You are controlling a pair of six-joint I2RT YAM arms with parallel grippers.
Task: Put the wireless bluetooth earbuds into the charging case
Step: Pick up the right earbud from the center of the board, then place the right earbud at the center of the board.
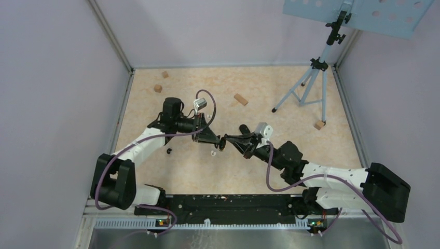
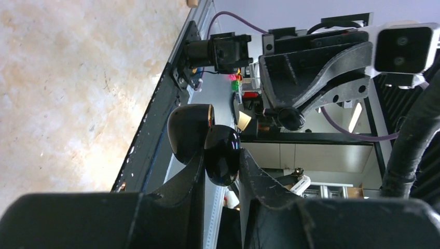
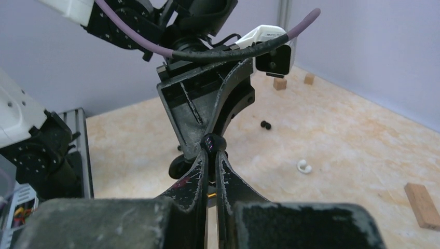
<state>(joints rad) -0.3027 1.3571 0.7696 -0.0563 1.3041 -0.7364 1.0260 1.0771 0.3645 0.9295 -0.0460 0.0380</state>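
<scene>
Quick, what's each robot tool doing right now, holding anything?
Left tool: closed on the black charging case.
Right tool: closed on a black earbud.

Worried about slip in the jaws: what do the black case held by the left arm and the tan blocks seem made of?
The black case in the left gripper looks like glossy moulded plastic: smooth rounded shell, sharp reflections. Its thin gold rim could be metal or paint. The tan blocks look like bare matt wood: even tan colour, no shine, square-cut edges.

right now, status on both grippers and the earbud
left gripper shut on charging case. right gripper shut on black earbud. nothing seen between them.
</scene>
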